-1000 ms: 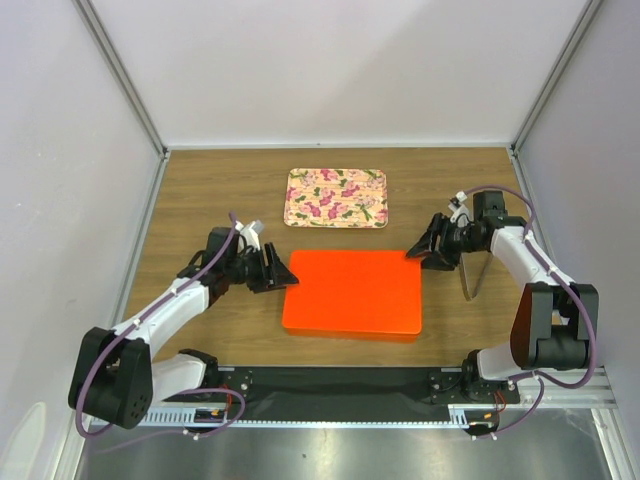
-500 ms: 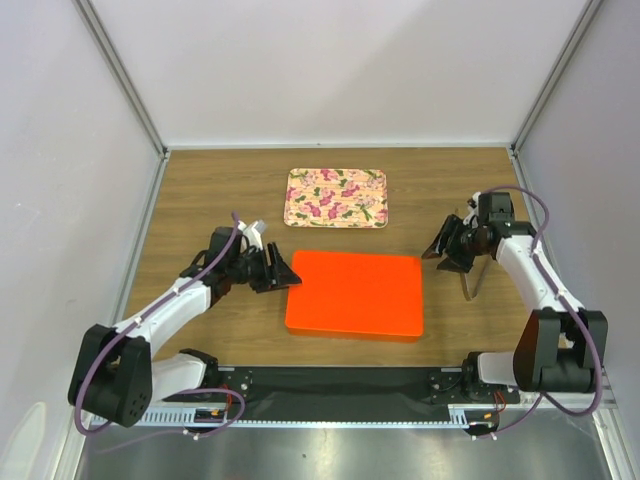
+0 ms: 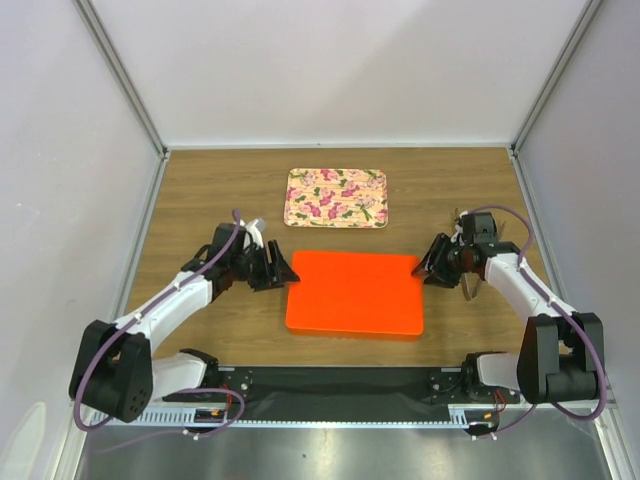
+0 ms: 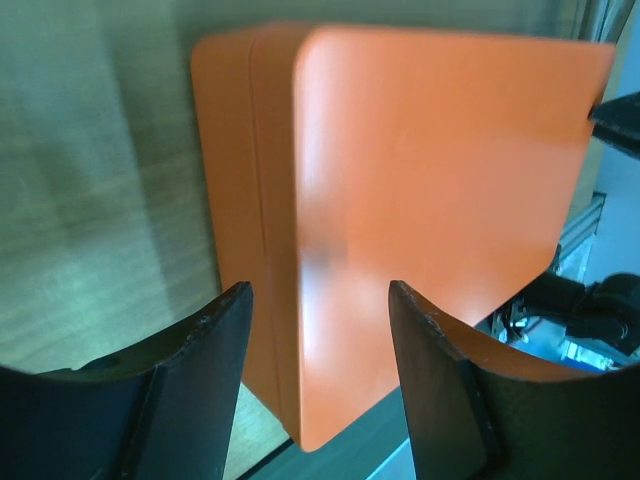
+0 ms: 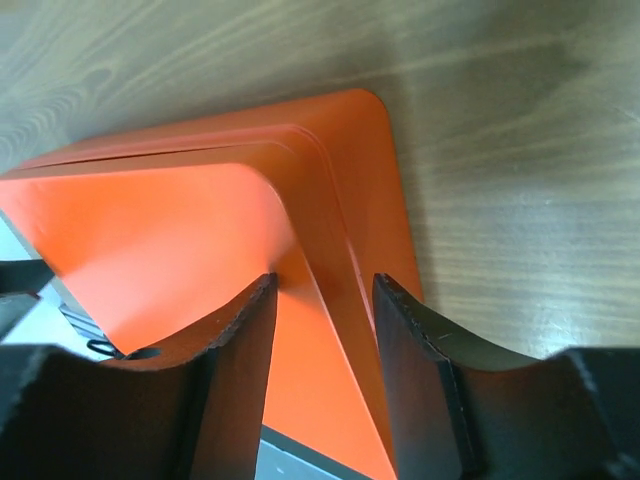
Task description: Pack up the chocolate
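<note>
The worktop [image 3: 200,200] is brown wood-grain board. On it lies a flat orange box [image 3: 355,295], smooth and faintly glossy, rectangular with rounded corners. Its lid is shut, and a seam runs round the side. Beyond it sits a rectangular tray [image 3: 336,197], cream with pink flowers. My left gripper [image 3: 280,272] is at the box's left edge, jaws wide, holding nothing. My right gripper [image 3: 428,268] is at the far right corner, jaws narrower, straddling the lid's rim. Whether they pinch it I cannot tell. Where the chocolate lies I cannot tell either.
</note>
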`<state>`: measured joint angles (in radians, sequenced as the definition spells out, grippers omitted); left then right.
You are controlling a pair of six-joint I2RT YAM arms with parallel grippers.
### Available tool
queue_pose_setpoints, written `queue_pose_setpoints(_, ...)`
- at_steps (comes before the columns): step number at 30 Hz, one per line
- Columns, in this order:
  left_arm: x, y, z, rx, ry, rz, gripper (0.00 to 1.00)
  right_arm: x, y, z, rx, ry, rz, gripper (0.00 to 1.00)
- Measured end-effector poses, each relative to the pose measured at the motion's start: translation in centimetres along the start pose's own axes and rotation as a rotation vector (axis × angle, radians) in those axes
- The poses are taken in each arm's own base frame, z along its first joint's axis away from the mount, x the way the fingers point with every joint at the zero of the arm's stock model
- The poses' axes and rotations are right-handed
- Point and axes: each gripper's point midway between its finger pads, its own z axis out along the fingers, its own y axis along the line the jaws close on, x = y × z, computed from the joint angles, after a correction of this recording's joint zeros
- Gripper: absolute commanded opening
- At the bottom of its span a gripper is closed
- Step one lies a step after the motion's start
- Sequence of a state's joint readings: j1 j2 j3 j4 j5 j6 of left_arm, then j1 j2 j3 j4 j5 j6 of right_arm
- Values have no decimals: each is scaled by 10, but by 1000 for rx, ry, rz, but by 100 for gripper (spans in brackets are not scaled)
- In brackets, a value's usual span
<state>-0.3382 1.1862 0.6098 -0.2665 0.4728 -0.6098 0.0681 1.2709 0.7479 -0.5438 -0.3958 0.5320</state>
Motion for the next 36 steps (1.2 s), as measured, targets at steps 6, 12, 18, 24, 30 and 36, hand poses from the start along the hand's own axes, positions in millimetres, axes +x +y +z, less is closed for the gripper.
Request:
queue_pose_setpoints(6, -27, -12, 2, -6, -38, 30, 59, -10, 6, 3, -30, -44, -3, 40)
queue_pose_setpoints(12, -23, -4, 10, -27, -5, 14, 55, -12, 9, 5, -52, -52, -4, 34)
queue_pose_setpoints(18, -21, -4, 16, -12, 14, 8, 49, -14, 13, 5, -77, -64, -10, 25)
queue_pose_setpoints(24, -22, -4, 16, -12, 11, 8, 36, -17, 12, 0, -68, -98, -10, 18)
queue_pose_setpoints(30, -21, 3, 20, -39, 16, 0, 32, -19, 16, -5, -70, -127, -12, 17)
queue_pose_setpoints(36, -22, 3, 21, -56, 23, -1, 34, -19, 16, -5, -65, -134, -7, 18)
